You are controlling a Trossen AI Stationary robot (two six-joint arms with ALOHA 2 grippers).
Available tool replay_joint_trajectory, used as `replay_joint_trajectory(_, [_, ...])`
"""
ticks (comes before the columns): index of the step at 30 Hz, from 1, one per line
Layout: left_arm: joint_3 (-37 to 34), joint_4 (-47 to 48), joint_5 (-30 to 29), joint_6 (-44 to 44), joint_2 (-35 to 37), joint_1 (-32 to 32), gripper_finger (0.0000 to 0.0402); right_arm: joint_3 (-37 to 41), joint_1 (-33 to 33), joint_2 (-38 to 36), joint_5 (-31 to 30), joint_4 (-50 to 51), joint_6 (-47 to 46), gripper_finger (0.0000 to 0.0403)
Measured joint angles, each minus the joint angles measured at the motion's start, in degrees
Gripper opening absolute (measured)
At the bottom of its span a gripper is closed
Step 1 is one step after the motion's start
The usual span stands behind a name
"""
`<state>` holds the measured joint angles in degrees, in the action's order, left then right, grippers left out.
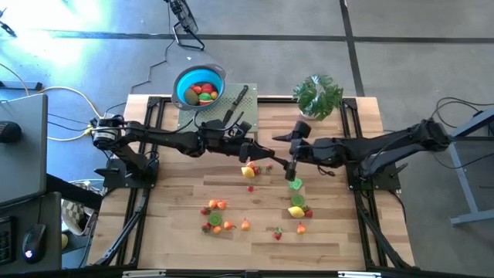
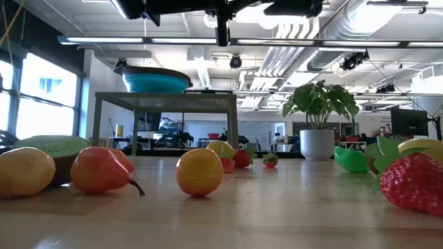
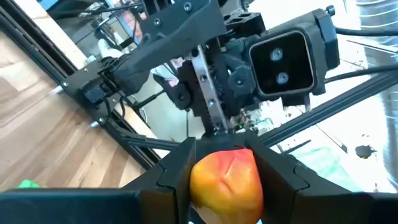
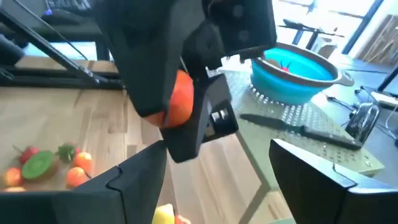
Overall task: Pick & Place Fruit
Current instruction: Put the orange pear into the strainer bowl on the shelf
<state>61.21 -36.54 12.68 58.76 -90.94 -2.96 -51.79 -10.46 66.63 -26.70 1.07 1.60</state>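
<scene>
No legible writing in any view

No text, label, brand, number or sign can be read on the fruit, bowl, arms, tabletop, or room beyond.

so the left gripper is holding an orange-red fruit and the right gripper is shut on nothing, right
Not quite. The left gripper does hold the orange-red fruit, but the right gripper is open, not shut; the right wrist view shows its fingers spread wide with nothing between them.
</scene>
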Motion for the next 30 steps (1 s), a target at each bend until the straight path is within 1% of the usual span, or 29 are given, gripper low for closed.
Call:
replay_joint_trajectory(3, [0.00, -0.15, 0.01, 0.00, 0.00, -0.02, 0.0126, -0.04, -0.04, -1.89, -0.27, 0.46, -0.71, 0.0276])
replay_joint_trajectory(18, [-0.04, -0.12, 0.01, 0.04, -0.09, -0.02, 0.0127, -0.07, -0.04, -9.51, -0.11, 12.41, -11.29, 0.0276])
replay_joint_trajectory(26, [-0.04, -0.21, 0.03, 0.07, -0.11, -0.04, 0.0127, -0.09, -0.04, -10.78, 3.35, 16.13, -16.55, 0.0276])
replay_joint_trajectory(30, [-0.04, -0.60, 0.49, 0.09, -0.15, -0.07, 0.0127, -0.09, -0.04, -10.74, 6.27, 19.65, -19.82, 0.0276])
